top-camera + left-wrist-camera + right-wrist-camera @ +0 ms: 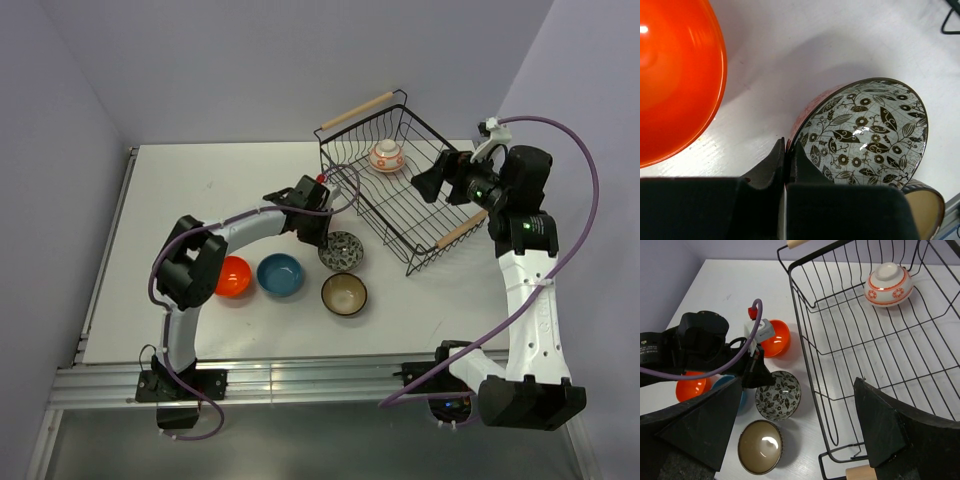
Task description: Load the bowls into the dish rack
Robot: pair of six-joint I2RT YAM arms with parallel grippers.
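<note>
**Here, the left hand [320,226] pinches the grey-and-white patterned bowl [341,250] beside the dish rack [400,205]**

In the left wrist view the two fingers are pressed together on the bowl's near rim, one inside and one outside. The bowl's mouth faces up, showing dark leaves and flowers on a pale glaze. Whether its foot is on the desk [200,190] or just off it cannot be told.

From the bowl, the rack lies just to the right and slightly farther from the arm bases. Its near-left wire wall stands between bowl and ribbed floor. The rack's long axis runs diagonally, from far left to near right, and the wooden handles sit at its two ends. The move ahead therefore appears to call for a lift over that wall, then a short carry rightward.

The right hand [425,183] hangs over the rack's right end with its fingers spread wide and holds nothing. The left hand is the nearer to the bowl.

An orange-and-white bowl [387,156] sits upside down in the rack's far corner. A plain orange bowl [232,276], a blue bowl [280,274] and a brown bowl [344,294] lie on the desk, near the patterned one.
</note>
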